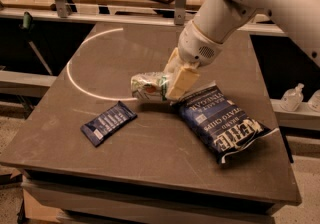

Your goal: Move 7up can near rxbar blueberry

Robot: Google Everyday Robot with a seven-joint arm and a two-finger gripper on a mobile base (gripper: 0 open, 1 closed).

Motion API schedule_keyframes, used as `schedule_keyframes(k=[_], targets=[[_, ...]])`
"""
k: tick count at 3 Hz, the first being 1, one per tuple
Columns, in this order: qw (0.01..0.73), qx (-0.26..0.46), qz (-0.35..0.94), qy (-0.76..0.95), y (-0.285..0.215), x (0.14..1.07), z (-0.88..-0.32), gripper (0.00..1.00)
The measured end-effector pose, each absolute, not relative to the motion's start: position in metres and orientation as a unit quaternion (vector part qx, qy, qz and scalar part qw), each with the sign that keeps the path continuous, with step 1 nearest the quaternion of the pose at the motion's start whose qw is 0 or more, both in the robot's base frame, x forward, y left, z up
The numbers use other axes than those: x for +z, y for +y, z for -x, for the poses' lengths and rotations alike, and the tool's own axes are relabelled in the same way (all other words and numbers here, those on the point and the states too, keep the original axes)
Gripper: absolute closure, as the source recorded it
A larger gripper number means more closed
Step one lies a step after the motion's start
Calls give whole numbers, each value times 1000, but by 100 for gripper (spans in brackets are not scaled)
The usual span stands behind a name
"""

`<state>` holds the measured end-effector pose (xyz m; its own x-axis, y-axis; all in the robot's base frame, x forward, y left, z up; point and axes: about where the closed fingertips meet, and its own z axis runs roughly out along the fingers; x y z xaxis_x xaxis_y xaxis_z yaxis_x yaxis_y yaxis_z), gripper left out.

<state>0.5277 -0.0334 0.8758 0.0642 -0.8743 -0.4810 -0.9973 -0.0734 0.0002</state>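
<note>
The 7up can [148, 86], white and green with a red spot, lies on its side in my gripper [172, 79], held just above the table. The gripper's cream fingers [181, 81] are shut on the can's right end. The arm reaches in from the upper right. The rxbar blueberry [108, 122], a small flat dark blue wrapper with white text, lies on the table to the lower left of the can, a short gap away.
A large blue potato chip bag [223, 122] lies right of the can, close under the gripper. The dark table [150, 168] has a white arc marking at its left. Rails and bottles stand behind; plastic bottles sit at far right.
</note>
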Motion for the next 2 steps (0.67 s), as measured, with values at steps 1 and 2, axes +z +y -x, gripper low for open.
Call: schedule_keyframes(k=[1,2], targets=[[151,184,711,661,-23,863,-521,74],[149,190,713,658,-15,859,-521,51]])
